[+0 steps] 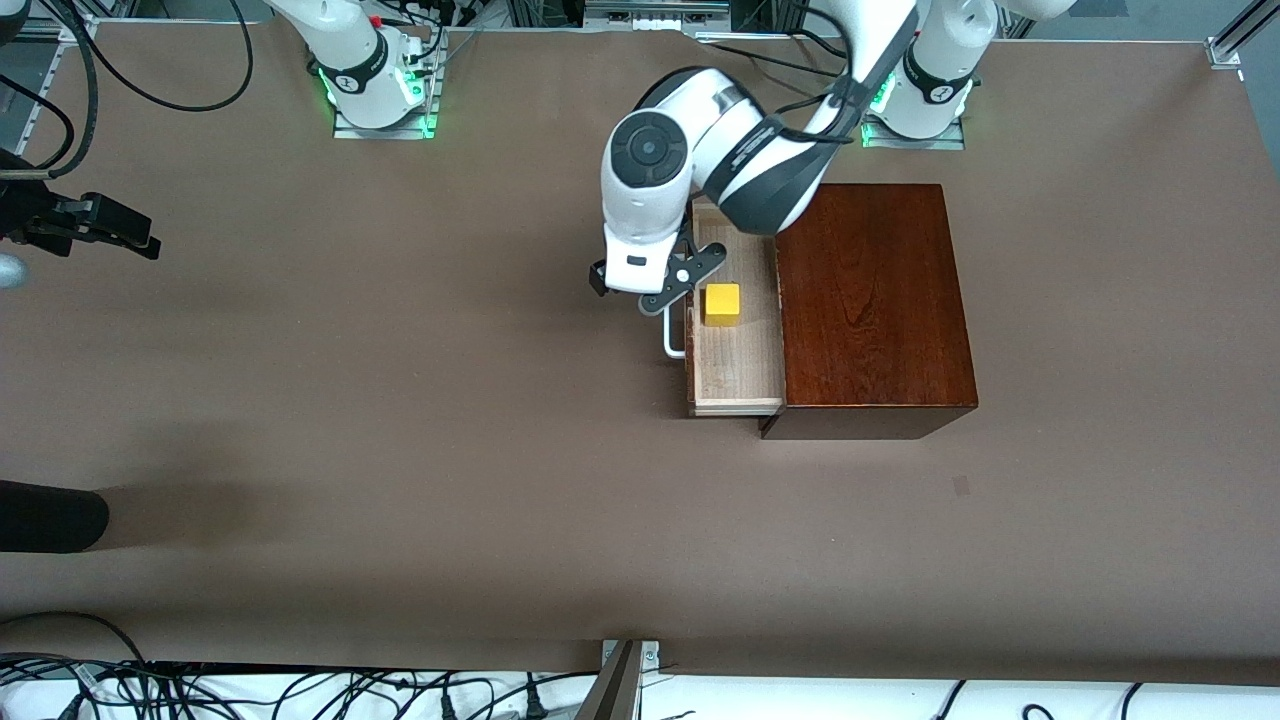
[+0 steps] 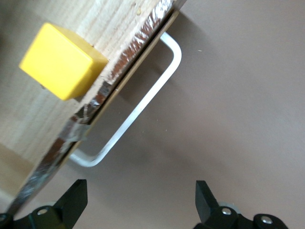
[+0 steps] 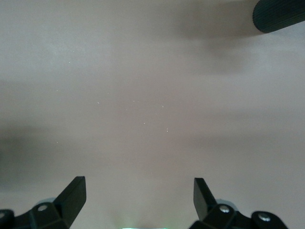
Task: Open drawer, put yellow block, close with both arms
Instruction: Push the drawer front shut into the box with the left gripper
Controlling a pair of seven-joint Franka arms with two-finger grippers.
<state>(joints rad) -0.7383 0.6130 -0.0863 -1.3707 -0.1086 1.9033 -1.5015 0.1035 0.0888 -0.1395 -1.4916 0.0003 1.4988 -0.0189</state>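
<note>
The drawer [image 1: 735,340] stands pulled out of the mahogany box [image 1: 870,300], the yellow block [image 1: 722,304] resting inside it near the front panel. The left claw [image 1: 668,290] hovers at the block's nine o'clock, over the white handle [image 1: 672,335]. The left wrist view shows its fingers [image 2: 74,198] apart, holding nothing. The right claw [image 3: 139,198], fingers apart, waits over bare surface [image 3: 152,95].

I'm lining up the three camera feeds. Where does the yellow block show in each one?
Front view: yellow block in the open drawer, beside the left tool.
Left wrist view: at the upper corner, on the drawer's pale floor.
Right wrist view: not in it.
Shared landmark: the white handle.
</note>
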